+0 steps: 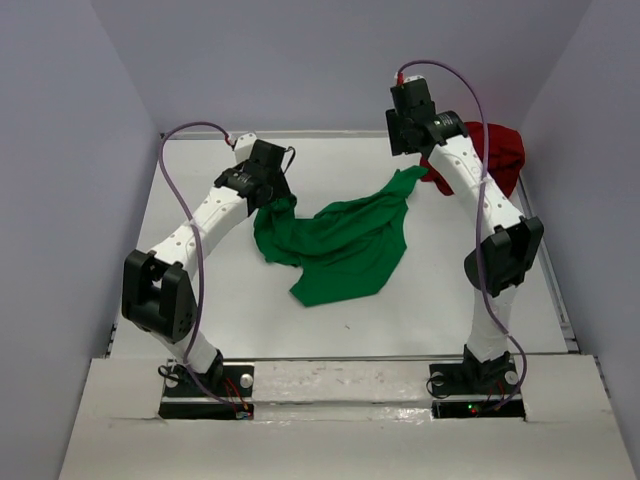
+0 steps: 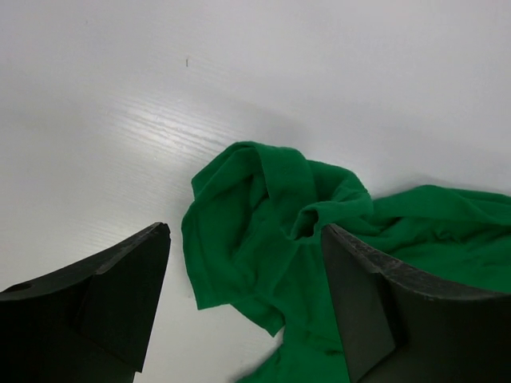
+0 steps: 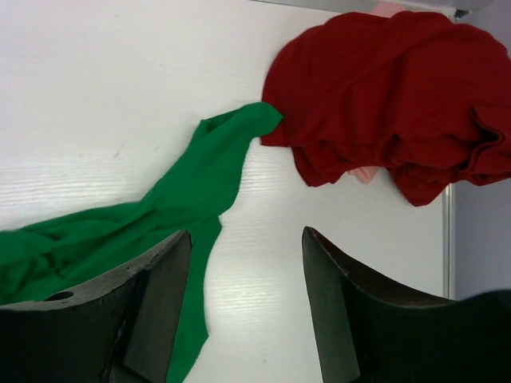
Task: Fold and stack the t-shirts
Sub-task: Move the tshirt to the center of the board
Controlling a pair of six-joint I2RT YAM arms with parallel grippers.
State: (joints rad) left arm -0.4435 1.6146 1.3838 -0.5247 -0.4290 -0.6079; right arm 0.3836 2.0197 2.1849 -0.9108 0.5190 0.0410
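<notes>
The bright green t-shirt [image 1: 340,245] lies crumpled and spread across the middle of the white table. One bunched end [image 2: 263,207] sits just below my left gripper [image 2: 245,231], whose jaws stand wide open with nothing between them. A stretched sleeve [image 3: 215,167] reaches toward the dark red t-shirt [image 3: 383,96], which is heaped at the far right corner [image 1: 500,155]. My right gripper [image 3: 246,231] hovers open above bare table between the sleeve and the red heap, holding nothing. In the top view my left gripper [image 1: 274,203] is at the shirt's left end and my right gripper [image 1: 405,145] above its far tip.
A bit of pale pink cloth [image 3: 363,171] peeks from under the red heap. Grey walls close in the table [image 1: 200,300] on three sides. The table's right edge [image 3: 447,239] runs close by the red shirt.
</notes>
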